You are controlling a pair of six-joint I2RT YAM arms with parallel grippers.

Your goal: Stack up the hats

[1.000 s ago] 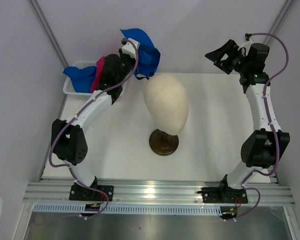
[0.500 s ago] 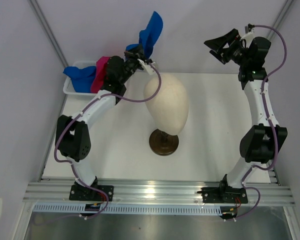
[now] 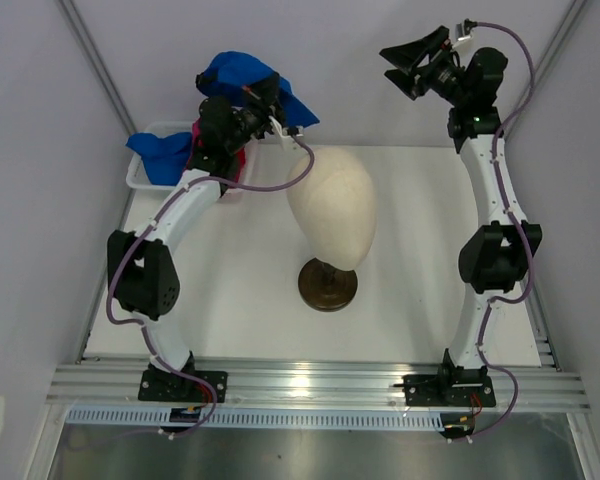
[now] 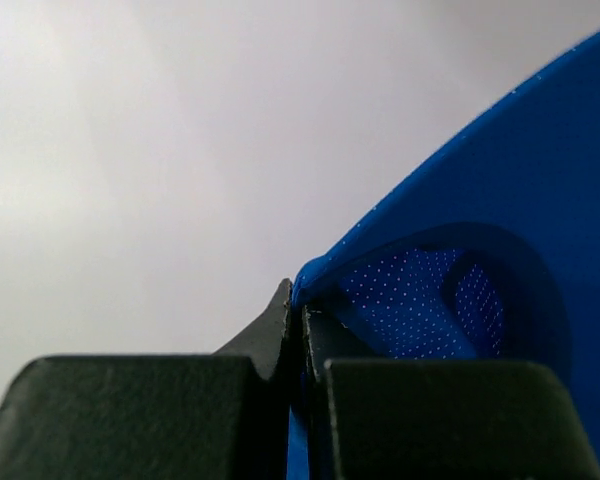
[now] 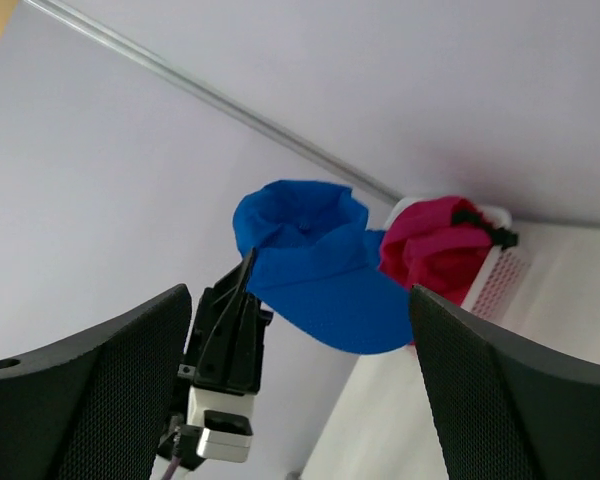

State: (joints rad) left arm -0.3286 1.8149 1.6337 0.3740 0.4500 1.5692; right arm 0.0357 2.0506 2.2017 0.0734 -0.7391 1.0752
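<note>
My left gripper (image 3: 267, 100) is shut on the edge of a royal blue hat (image 3: 242, 74), holding it in the air behind the cream mannequin head (image 3: 332, 205). In the left wrist view the cloth (image 4: 500, 250) is pinched between the closed fingers (image 4: 298, 300). Another blue hat (image 3: 160, 150) and a magenta pink hat (image 5: 440, 240) lie in the white basket (image 3: 140, 178). My right gripper (image 3: 413, 62) is open and empty, raised at the back right and facing the held hat (image 5: 315, 265), well apart from it.
The mannequin head stands on a dark round base (image 3: 328, 285) mid-table. Walls close in at the back and on both sides. The basket (image 5: 500, 275) sits at the table's back left corner.
The left arm swung the blue hat from brim-up over to the left, above the basket's edge. The right gripper moved left and higher, toward the hat, and stayed open.
</note>
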